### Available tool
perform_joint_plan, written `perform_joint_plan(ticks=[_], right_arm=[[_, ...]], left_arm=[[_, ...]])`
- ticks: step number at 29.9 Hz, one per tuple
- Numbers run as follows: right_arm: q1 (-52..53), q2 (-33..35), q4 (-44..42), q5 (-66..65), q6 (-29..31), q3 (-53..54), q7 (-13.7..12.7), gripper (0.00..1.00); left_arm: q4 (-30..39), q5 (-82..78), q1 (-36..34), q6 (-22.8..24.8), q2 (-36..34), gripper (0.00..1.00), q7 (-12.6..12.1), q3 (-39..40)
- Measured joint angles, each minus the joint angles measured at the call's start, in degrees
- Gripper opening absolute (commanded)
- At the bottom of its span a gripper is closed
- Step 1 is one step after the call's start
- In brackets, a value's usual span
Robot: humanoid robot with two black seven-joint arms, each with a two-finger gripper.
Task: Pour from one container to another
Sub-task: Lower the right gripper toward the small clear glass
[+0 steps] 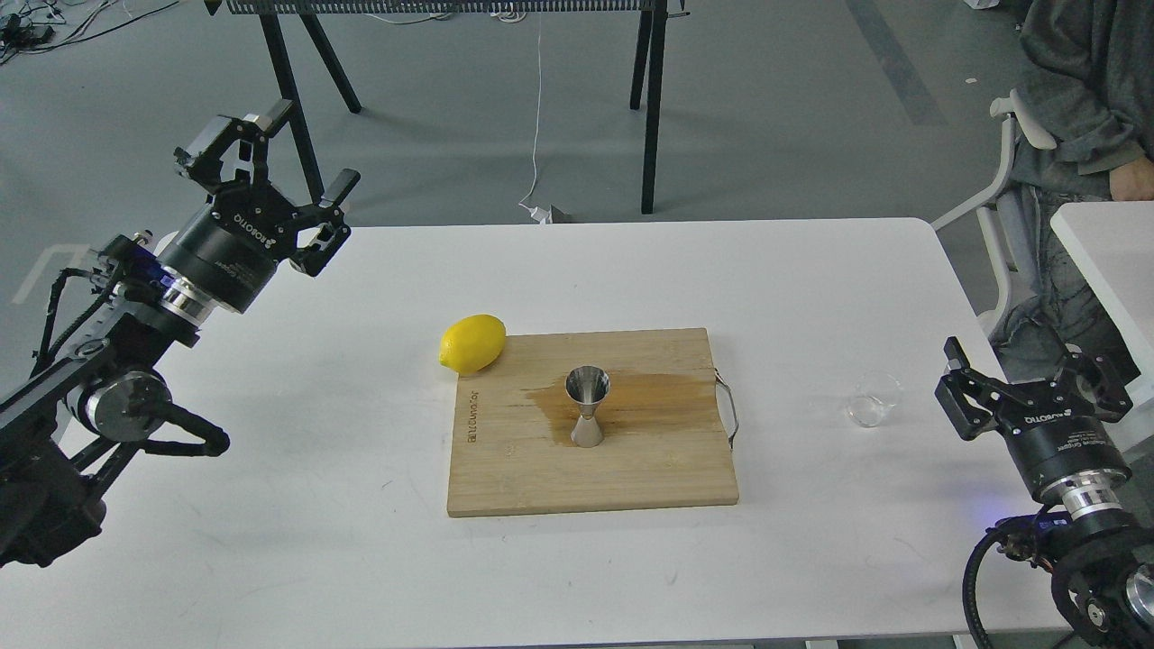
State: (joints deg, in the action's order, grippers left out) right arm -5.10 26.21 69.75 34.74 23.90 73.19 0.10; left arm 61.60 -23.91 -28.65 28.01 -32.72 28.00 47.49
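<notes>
The small clear glass cup (874, 398) stands on the white table (361, 559), right of the board. The steel jigger (588, 406) stands upright mid-board, on a wet brown stain. My right gripper (1034, 368) is open and empty, just right of the cup and slightly nearer to me, fingers pointing away. My left gripper (270, 153) is open and empty, raised over the table's far left corner, far from both containers.
A bamboo cutting board (631, 478) with a metal handle on its right side lies mid-table. A lemon (472, 343) rests at its far left corner. A seated person (1082, 81) and a chair are beyond the table's right end.
</notes>
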Motion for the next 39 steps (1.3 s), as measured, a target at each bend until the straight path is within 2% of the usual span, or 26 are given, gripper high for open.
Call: perform_joint_plan(ticks=[11, 31, 39], right_arm=[[1.94, -2.53, -3.60, -0.47, -10.45, -0.91, 0.25, 0.98], [5.77, -6.51, -4.05, -5.56, -18.62, -3.66, 0.35, 0.98], [7.12, -6.85, -5.31, -5.73, -19.95, -5.97, 0.53, 0.98]], left_arm=[[0.00, -0.04, 0.00, 0.00, 0.04, 0.88, 0.00, -0.05], [0.03, -0.09, 0.16, 0.00, 0.11, 0.88, 0.00, -0.20], [0.02, -0.09, 0.08, 0.00, 0.11, 0.89, 0.00, -0.21]])
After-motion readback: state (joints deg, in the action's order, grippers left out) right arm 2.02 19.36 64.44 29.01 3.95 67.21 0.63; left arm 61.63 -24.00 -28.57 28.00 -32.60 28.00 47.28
